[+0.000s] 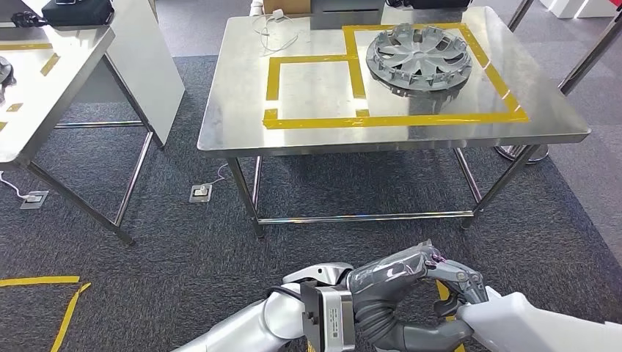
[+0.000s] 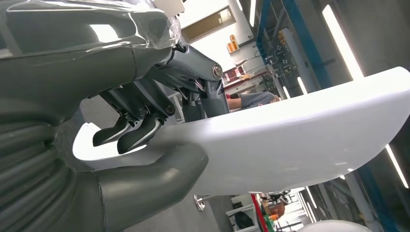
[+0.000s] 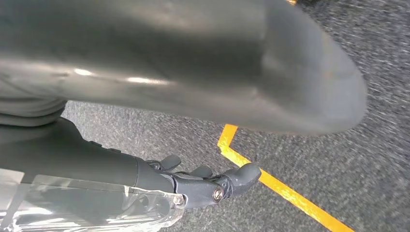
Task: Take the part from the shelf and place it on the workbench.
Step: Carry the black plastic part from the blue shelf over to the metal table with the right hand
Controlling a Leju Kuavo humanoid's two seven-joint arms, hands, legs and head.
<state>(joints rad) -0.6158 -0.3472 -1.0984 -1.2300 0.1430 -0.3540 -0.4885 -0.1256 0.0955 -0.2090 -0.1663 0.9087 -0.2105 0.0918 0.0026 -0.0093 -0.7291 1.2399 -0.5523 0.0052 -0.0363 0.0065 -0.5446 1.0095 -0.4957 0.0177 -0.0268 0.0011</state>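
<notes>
Left hand point(image 1: 411, 293) grips the white part point(image 1: 535, 326), thumb under; right hand point(image 3: 212, 186) hangs, fingers loosely apart, holding nothing.

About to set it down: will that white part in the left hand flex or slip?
Likely stiff: the white part juts past the left hand without visible sag. Its glossy surface may be slippery. Held near one end, it may tend to lever downward.
</notes>
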